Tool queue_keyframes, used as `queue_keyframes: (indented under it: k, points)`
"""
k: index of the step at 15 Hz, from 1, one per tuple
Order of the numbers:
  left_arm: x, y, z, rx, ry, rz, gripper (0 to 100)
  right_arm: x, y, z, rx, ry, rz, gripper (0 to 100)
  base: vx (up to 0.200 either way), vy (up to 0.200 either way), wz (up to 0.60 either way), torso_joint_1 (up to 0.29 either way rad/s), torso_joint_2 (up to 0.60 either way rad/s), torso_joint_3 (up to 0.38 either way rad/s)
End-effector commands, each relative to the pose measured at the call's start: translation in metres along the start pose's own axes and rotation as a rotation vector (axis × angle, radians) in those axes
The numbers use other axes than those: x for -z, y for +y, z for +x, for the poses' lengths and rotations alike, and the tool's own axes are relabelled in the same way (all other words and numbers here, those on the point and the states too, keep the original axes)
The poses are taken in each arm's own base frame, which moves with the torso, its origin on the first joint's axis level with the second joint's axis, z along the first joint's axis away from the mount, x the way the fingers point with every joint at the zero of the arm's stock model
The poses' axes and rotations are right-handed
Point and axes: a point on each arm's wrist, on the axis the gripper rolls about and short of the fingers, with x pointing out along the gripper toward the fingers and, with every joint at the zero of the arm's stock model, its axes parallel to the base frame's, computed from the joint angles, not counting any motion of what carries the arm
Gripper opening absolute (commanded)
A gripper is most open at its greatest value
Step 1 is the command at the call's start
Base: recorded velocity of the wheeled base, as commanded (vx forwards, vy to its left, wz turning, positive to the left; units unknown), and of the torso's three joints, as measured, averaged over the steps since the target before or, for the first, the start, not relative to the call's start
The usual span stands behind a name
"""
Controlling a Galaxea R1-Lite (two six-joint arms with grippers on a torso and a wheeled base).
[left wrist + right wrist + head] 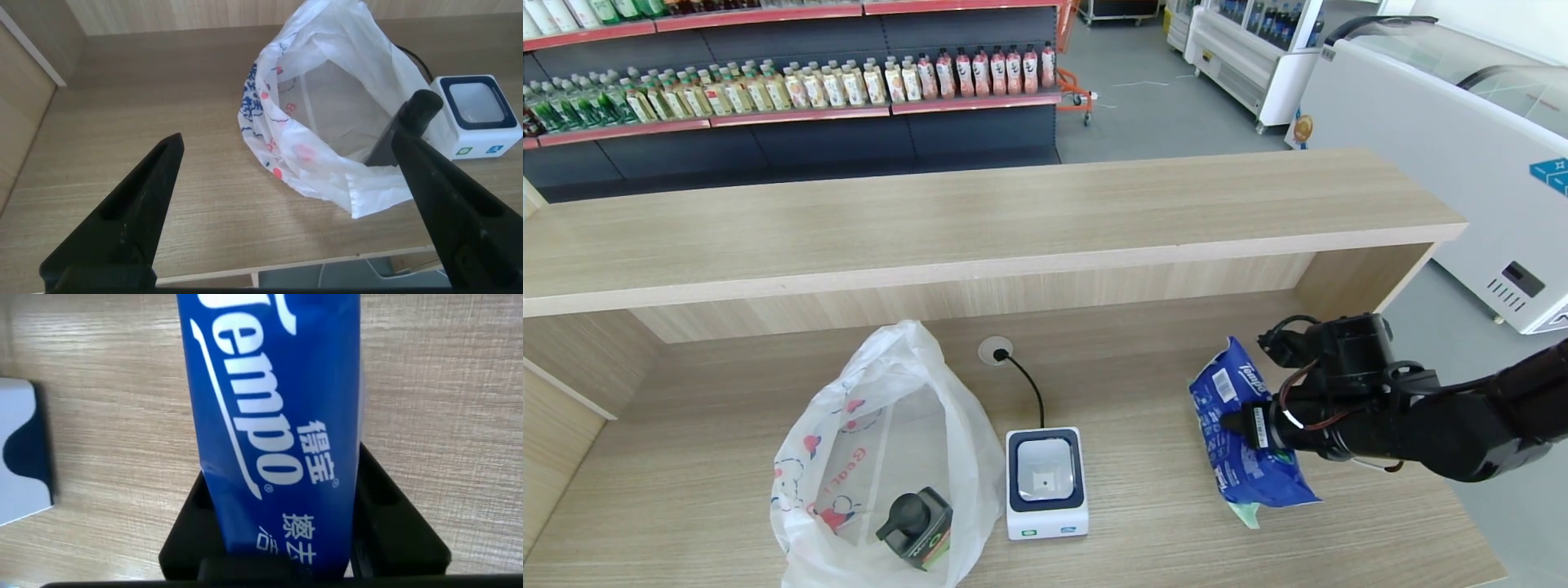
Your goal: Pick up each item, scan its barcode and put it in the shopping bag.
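The right gripper [1235,425] is clenched on a blue pack of tissues [1245,457]. The pack sits between the two black fingers [391,514], which press on its opposite sides near the middle of its length, and it reaches well past the fingertips. The pack is tilted, with its white barcode label turned upward near its far end. It is over the wooden counter [1339,523], off to the right of the scanner [1045,482] and apart from it. I cannot tell whether its lower end touches the counter.

The scanner lies flat with its glass window facing up, and a black cable [1027,384] runs from it to a round hole in the counter. Just beside it on the left stands the white plastic shopping bag [882,441], its mouth open, with a black carton [916,527] with a round cap inside.

The left gripper [298,122] is held back in front of the counter's near edge, its jaws spread wide with nothing between them.
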Motion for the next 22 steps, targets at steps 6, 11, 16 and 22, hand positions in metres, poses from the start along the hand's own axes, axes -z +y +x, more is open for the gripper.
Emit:
queue_keyframes:
  k: [6, 11, 16, 22]
  points:
    - [0.0, 0.0, 0.0, 0.001, 0.0, 0.0, 100, -0.027, 0.036, -0.089, -0.107, -0.265, -0.086, 0, 0.0, 0.0, 0.0, 0.0, 0.0, 0.0]
    - [0.0, 0.0, 0.0, 0.0, 0.0, 0.0, 100, -0.017, 0.067, -0.216, -0.381, -0.368, -0.236, 0, 0.0, 0.0, 0.0, 0.0, 0.0, 0.0]
    - [0.0, 0.0, 0.0, 0.0, 0.0, 0.0, 100, -0.011, 0.069, -0.26, -0.648, -0.443, -0.365, 0, 0.0, 0.0, 0.0, 0.0, 0.0, 0.0]
    - [0.0, 0.0, 0.0, 0.0, 0.0, 0.0, 100, -0.018, 0.071, -0.26, -0.678, -0.461, -0.424, 0, 0.0, 0.0, 0.0, 0.0, 0.0, 0.0]
